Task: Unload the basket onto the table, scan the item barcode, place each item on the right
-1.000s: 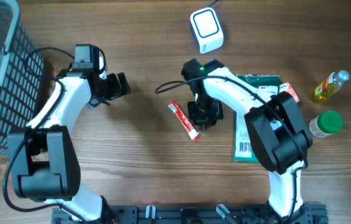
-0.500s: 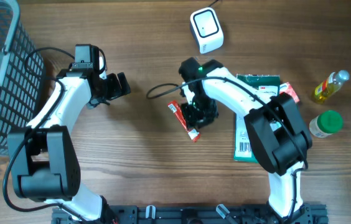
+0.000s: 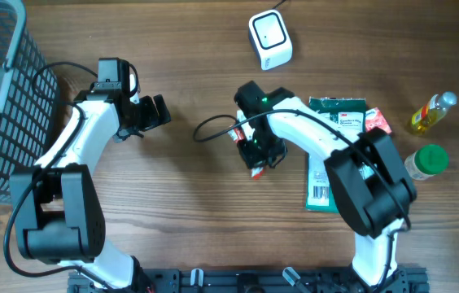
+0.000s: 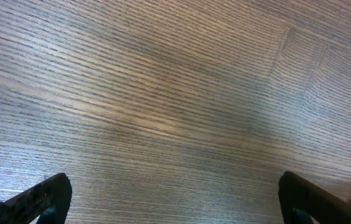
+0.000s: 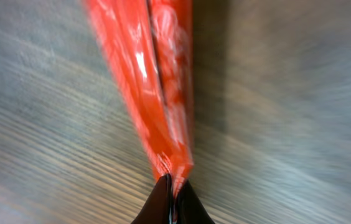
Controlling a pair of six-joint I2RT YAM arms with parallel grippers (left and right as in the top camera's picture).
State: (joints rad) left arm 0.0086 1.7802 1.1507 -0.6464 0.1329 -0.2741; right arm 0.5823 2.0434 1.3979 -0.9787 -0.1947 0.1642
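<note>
Right wrist view shows my right gripper (image 5: 170,198) closed down tight, its two tips meeting on the very end of the red packet (image 5: 163,93), which stretches away from me over the desk (image 5: 300,124). That hold is my main worry: I judge I have only the thin sealed edge, and glossy film like this could slide out of the pinch once its weight hangs from it. Gripped at one end, the packet may also droop or twist, so the barcode could face the wrong way. I cannot see any barcode on the side facing me, and the picture is too blurred to tell whether the packet is resting on the wood or just clear of it. From overhead, most of the packet is hidden under my wrist, with the green packet (image 3: 333,163) close to my right. The white scanner (image 3: 270,38) sits well apart toward the far edge, a carry long enough for a weak grip to fail. My left gripper (image 3: 155,111) hangs wide open and empty over bare desk, too far off to catch anything.
</note>
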